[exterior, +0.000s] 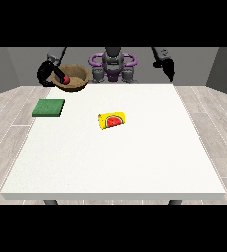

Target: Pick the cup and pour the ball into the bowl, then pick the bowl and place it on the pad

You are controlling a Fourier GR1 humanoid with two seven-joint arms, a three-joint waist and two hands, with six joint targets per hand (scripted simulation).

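- Hand at the view's left [47, 74] was at the bowl [74, 78], lifted above the table's [134, 162] far left corner; whether its fingers clasped the rim could not be told.
- Ball [66, 78] lay inside the bowl.
- Bowl judged stiff, light, wooden-looking; best taken by the rim and kept level.
- Pad [49, 108] lay flat below, near the left edge.
- Cup [112, 121] lay tipped mid-table.
- Hand at the view's right [167, 66] hung apart, idle; fingers indistinct.

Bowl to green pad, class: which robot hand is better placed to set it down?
The robot's right, the robot hand at the view's left. It is at the bowl, with the green pad just below; the other robot hand hangs far away.
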